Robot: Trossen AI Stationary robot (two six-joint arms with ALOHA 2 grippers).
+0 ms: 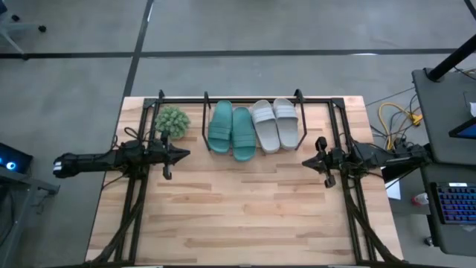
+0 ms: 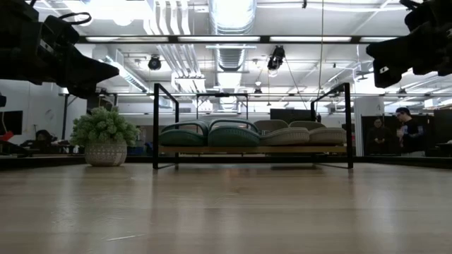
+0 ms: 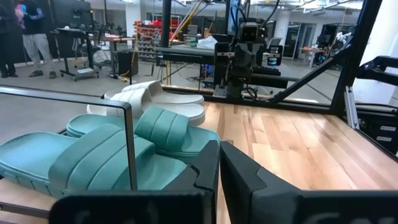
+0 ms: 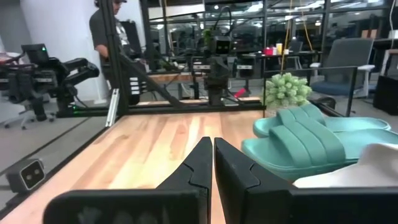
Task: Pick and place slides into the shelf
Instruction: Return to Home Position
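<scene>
From above, all four slides lay side by side in the wire shelf (image 1: 204, 119) toward 12 o'clock on the table (image 1: 245, 216). The teal-green pair (image 1: 231, 132) was on its 9 o'clock side and the pale grey-white pair (image 1: 273, 124) on its 3 o'clock side. One teal slide reached farther toward 6 o'clock than the rest. A small potted plant (image 1: 172, 120) stood just beside the shelf's 9 o'clock end.

My left end effector (image 1: 186, 154) hung at 9 o'clock of the table's middle, near the plant, pointing toward 3 o'clock. My right end effector (image 1: 306, 161) hung at 3 o'clock, pointing back at it. Both were apart from the shelf.

The wrist views showed the fingers up close. Each end effector was clenched to a thin slit and gripped nothing.

Only the low view showed height. Both arms were up well above the tabletop, and the slides rested on the shelf's wooden base, lifted just off the table. It also caught people (image 2: 402, 130) in the room beyond.

A wide stretch of wood ran between my two end effectors and on to the 6 o'clock edge. The black arm frames (image 1: 134, 208) lined the 9 and 3 o'clock edges.
</scene>
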